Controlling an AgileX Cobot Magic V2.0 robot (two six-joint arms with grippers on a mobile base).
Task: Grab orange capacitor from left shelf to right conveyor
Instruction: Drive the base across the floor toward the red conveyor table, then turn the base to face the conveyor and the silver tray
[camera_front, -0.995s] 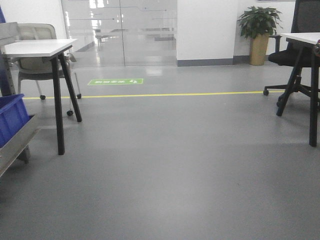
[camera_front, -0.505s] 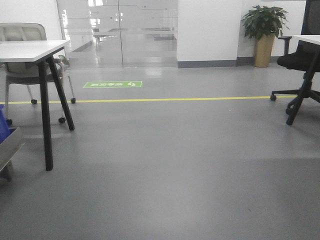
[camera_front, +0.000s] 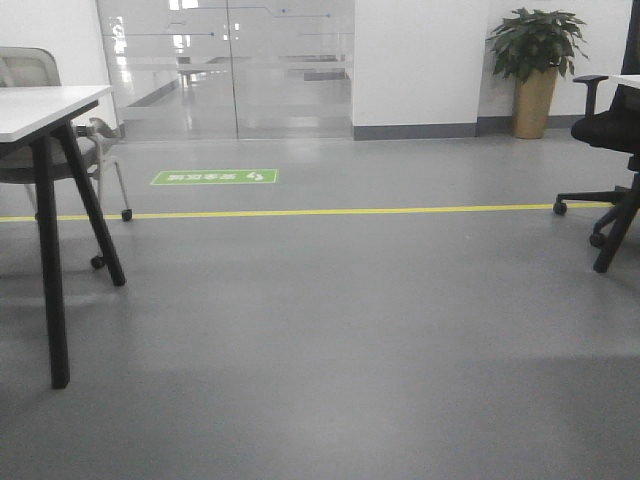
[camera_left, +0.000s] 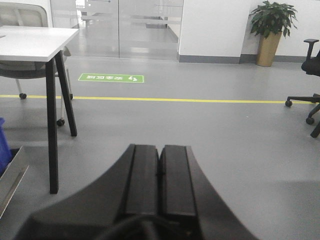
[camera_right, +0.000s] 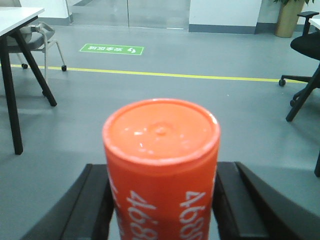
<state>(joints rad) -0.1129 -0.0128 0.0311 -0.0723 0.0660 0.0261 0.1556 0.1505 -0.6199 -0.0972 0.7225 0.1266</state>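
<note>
The orange capacitor (camera_right: 161, 165), a cylinder with white digits on its side, fills the right wrist view. My right gripper (camera_right: 162, 172) is shut on it, a black finger on each side. My left gripper (camera_left: 160, 152) is shut and empty, its two black fingers pressed together, pointing over the grey floor. Neither gripper shows in the front view. A corner of the left shelf's metal edge (camera_left: 12, 175) and a bit of a blue bin (camera_left: 4, 145) show at the left of the left wrist view. The conveyor is out of view.
A white table with black legs (camera_front: 50, 250) stands at left with a wheeled chair (camera_front: 95, 160) behind it. A black office chair (camera_front: 610, 180) is at right. A yellow floor line (camera_front: 320, 212), green floor sign (camera_front: 213, 177), glass doors and a potted plant (camera_front: 535, 70) lie ahead.
The front view has moved forward: the white table and chair slid left, the blue bin and shelf left the frame, and the right desk has gone out of view.
</note>
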